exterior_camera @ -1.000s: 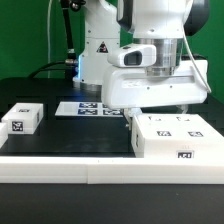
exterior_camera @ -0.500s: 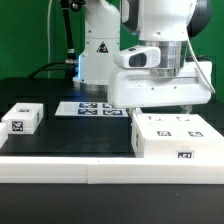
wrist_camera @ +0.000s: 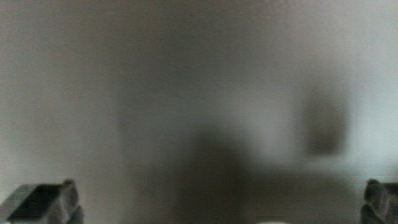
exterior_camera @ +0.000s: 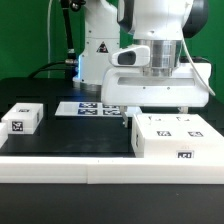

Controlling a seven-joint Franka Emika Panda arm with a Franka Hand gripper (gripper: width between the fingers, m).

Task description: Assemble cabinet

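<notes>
While the tool (exterior_camera: 153, 112) hangs spread wide, holding nothing | close over cabinet body (exterior_camera: 175, 137), exterior view's right, on black surface (exterior_camera: 70, 135) | risk: fingertip clips body's edge and shoves it; off-centre squeeze could twist it loose

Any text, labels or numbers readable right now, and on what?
No readable words or numbers.
A triangle warning sign on the arm's base: too small to read.
The square marker tags on the cabinet body, the small panel and the marker board: patterns only.
Wrist view: blurred, nothing to read.
</notes>
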